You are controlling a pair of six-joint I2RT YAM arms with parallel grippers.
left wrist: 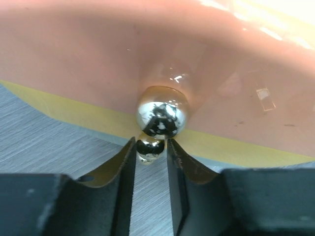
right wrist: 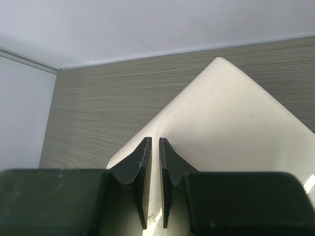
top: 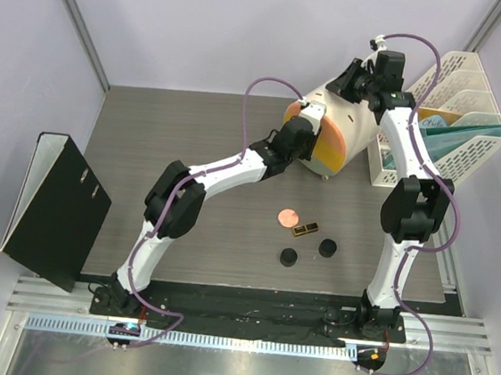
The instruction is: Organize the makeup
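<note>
1. Four pieces of makeup lie loose on the dark grey wood-grain desk [top: 193, 137], grouped near its front middle. There is one pink round compact [top: 288, 216] and one black-and-gold lipstick [top: 305, 228] just beside it. One black round jar [top: 327, 247] and a second black round jar [top: 289, 258] sit a little nearer the arms.
2. No bottles are in view. None of the four pieces is in a gripper or a drawer, so sorting them looks not yet begun and most of the task seems to lie ahead.
3. Behind the makeup and well apart from it stands one cream drum-shaped box [top: 355, 127]. It has one orange drawer [left wrist: 98, 59] above one yellow drawer [left wrist: 74, 110].
4. The left gripper [left wrist: 151, 142] is at the orange drawer's front. Its jaws are narrowed near two separate shiny gold knobs [left wrist: 160, 120], a large-looking ball on the orange drawer and a smaller-looking ball on the drawer below. The fingertips [left wrist: 127, 167] appear to flank the smaller-looking ball, but whether they touch either knob cannot be told. The step in hand is probably pulling a drawer open.
5. The right gripper [right wrist: 153, 140] rests at the box's top rear. Its jaws are drawn almost together, with a thin slit between them. Whether they pinch an edge of the box or merely press against it cannot be told.
6. At the desk's back right stands one white slotted file rack [top: 440, 91] holding teal folders [top: 472, 130]. One black binder [top: 55, 212] leans at the left edge.
</note>
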